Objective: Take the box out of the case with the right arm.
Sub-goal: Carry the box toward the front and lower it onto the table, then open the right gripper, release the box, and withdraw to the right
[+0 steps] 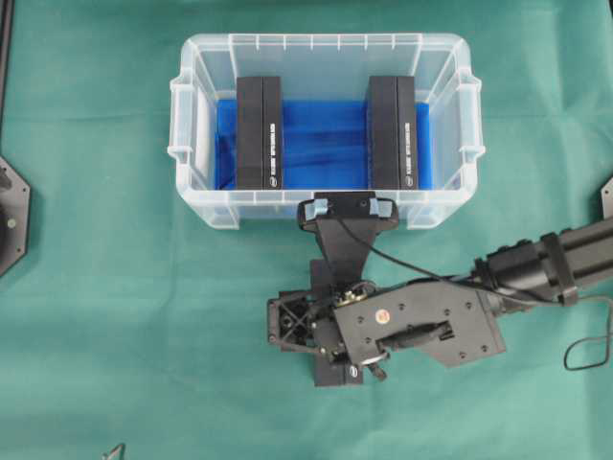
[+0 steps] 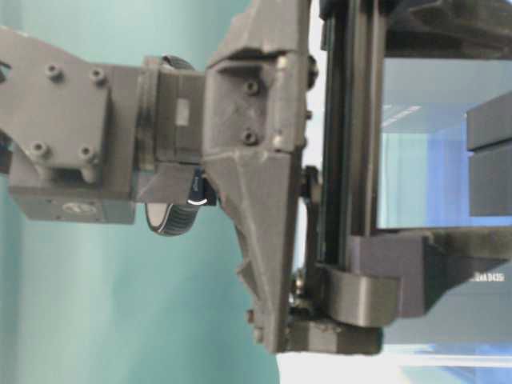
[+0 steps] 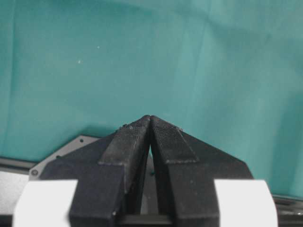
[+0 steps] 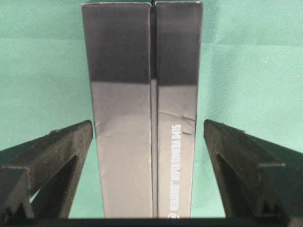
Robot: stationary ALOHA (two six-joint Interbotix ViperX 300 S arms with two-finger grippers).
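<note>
So nearest the front of the table, the right gripper (image 4: pixel 150 142) is spread wide with a black box (image 1: pixel 337 326) lying on the green cloth (image 1: pixel 115 316) between its fingers (image 4: pixel 57 156), gaps on both sides, so it's not squeezing anything. That box is outside the case (image 1: pixel 196 144), just in front of it. Farther back, two more black boxes (image 1: pixel 260 132) are inside on the blue lining (image 1: pixel 326 144). Left gripper (image 3: pixel 150 124) is pinched closed with nothing in it.

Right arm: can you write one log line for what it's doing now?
right end effector: open | box: on green cloth, between fingers, outside case | left end effector: shut
</note>
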